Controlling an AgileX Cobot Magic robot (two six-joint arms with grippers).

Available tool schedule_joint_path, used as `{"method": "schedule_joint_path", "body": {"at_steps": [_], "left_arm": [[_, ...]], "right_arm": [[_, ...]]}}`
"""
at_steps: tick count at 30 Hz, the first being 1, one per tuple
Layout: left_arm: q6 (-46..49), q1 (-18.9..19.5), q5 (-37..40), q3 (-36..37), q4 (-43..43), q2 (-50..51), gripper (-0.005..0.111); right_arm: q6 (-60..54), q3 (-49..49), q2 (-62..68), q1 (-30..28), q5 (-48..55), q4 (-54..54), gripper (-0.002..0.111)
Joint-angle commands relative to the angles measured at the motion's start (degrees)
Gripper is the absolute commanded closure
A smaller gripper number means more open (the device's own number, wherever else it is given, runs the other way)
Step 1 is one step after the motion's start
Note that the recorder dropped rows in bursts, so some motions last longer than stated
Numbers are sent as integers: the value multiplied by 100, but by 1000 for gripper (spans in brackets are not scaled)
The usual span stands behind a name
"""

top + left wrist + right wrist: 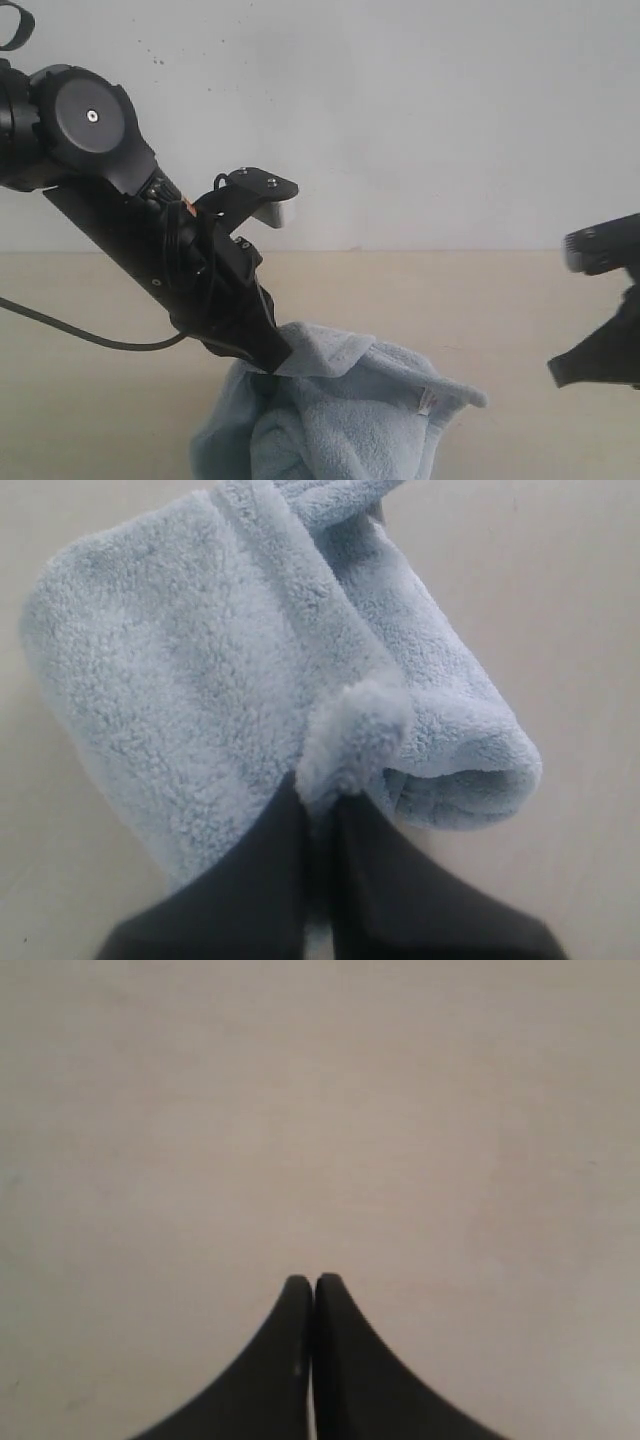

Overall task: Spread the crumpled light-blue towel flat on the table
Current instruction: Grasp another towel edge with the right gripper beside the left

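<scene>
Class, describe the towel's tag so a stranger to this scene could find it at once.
On the beige table lies a bunched light-blue towel, pinched by the left gripper. On the fold pointing toward the right gripper sits the tag, the only white strip on fluffy blue cloth.

Left arm (pixel 130 230) angled down; left gripper (pixel 322 798) fingers pinched on towel (pixel 200 660) fold. Right gripper (pixel 314 1282) fingers pressed together.

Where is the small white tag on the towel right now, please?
In the exterior view the tag sits at the right-hand edge of the towel, right of the left gripper pinching the cloth.
</scene>
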Motion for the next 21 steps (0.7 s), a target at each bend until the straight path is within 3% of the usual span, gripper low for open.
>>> {"method": "schedule_joint_path", "body": {"at_steps": [1,6,8,14,21], "left_arm": [[2,-16,3,26,-20,-45,103],[2,-16,27,26,-20,-45,103],[2,-16,27,26,-20,-45,103],[2,-16,-5,26,-20,-45,103],[2,-16,-25,26,-20,-45,103]], "right_arm": [[-1559,-1145,578,809,2042,908,109],[-2015,-1788,836,1369,2537,870,108],[-2674,-1788,855,1576,2480,865,100],[-3221,-1788,872,1999,2019,873,52],[-3175,-1778,1032,2030,1403,861,57]]}}
